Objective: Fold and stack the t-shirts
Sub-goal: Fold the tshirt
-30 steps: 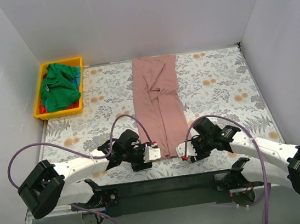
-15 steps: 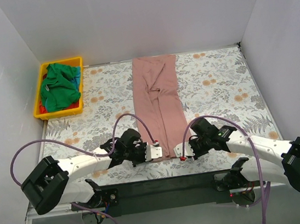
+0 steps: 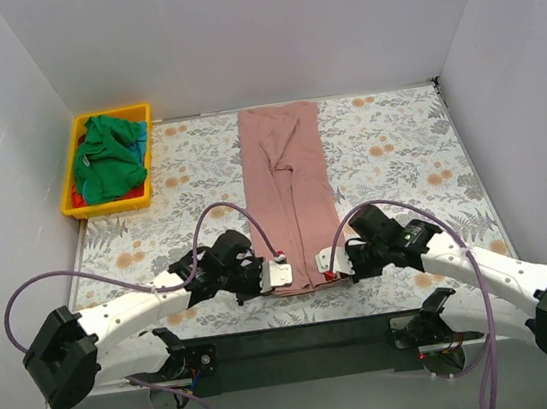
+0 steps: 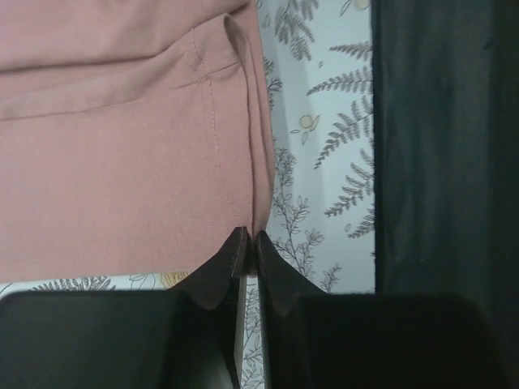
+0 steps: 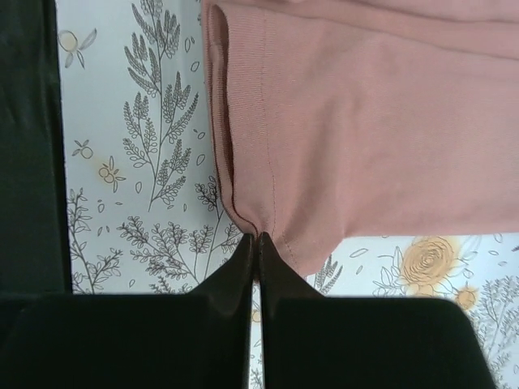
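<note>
A dusty-pink t-shirt (image 3: 289, 187) lies as a long narrow strip down the middle of the table, folded lengthwise. My left gripper (image 3: 281, 275) is shut on its near left hem corner (image 4: 243, 212). My right gripper (image 3: 327, 264) is shut on the near right hem corner (image 5: 263, 219). Both hem corners are pinched between the black fingertips, just above the floral cover. A green t-shirt (image 3: 106, 158) lies crumpled over red fabric (image 3: 78, 198) inside the bin at the far left.
The yellow bin (image 3: 150, 145) stands at the far left corner of the floral table cover (image 3: 399, 163). A black strip (image 3: 301, 337) runs along the near edge between the arm bases. White walls close in the three other sides.
Both grippers have closed on the near hem corners of the pink shirt. The two arms have lifted slightly and the shirt's near end has stayed about as wide.
</note>
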Tool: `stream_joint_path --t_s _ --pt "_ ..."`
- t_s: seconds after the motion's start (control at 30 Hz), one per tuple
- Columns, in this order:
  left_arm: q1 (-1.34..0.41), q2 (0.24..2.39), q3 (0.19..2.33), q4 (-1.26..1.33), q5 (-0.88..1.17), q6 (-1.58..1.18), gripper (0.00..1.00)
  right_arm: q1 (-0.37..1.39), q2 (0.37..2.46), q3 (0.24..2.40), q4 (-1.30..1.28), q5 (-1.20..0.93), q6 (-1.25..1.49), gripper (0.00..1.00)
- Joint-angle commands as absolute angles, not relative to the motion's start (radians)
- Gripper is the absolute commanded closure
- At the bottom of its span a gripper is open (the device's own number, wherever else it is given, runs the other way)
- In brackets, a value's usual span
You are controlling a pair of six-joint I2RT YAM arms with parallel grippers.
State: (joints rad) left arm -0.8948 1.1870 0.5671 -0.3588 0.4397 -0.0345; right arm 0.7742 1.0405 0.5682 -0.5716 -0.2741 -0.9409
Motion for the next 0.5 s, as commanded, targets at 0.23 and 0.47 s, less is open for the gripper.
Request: stream_joint_path --t_s 0.23,0.47 --pt "-0.936 1.022 0.658 -0.64 0.614 -0.144 1.0 0.861 0.922 0.709 -0.791 -0.333 -0.813 0.99" --pt "-0.809 1.0 0.722 -0.658 0.649 -0.187 1.0 0.845 0.972 0.801 -0.782 -0.259 -0.847 0.99"
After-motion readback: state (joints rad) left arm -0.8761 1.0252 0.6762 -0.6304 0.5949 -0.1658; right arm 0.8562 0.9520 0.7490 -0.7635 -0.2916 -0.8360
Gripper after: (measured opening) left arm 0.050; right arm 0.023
